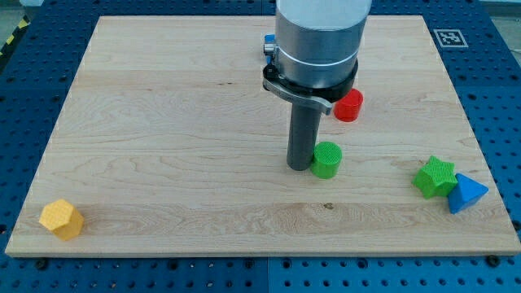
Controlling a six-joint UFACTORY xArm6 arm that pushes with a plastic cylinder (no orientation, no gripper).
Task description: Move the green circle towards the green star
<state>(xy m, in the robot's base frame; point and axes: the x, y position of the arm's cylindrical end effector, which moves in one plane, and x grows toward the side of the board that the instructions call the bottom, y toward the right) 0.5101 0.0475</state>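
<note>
Five blocks clearly visible on the wooden board [163, 122], plus a sliver of a sixth.

My tip [299, 167] sits down on the board, right against the green circle [327, 159], on its 9 o'clock side. Touching or a hair apart, can't tell from this angle.

No jaws on this rig, just the straight dark rod, so nothing to call wide, narrow or holding.

Green circle: right of board centre, upright, standing alone. Green star [435, 177] lies at roughly 3 o'clock from it, slightly lower in the view, well apart, near the board's right edge.

Blue block [466, 194], looks like a triangle/wedge, sits at the star's 4 o'clock, touching it or just beside.

Red block [350, 106], cylinder-shaped, sits at about 1 o'clock from the green circle, near but clear of it, partly tucked under the arm's grey housing [319, 32].

Yellow block [62, 219], roughly hexagonal, is far off at 8 o'clock, in the board's bottom left corner, well apart from everything else.

Small blue piece [267, 45] peeks out at the housing's left edge; shape hidden.

Board rests on a blue perforated table [496, 98].
</note>
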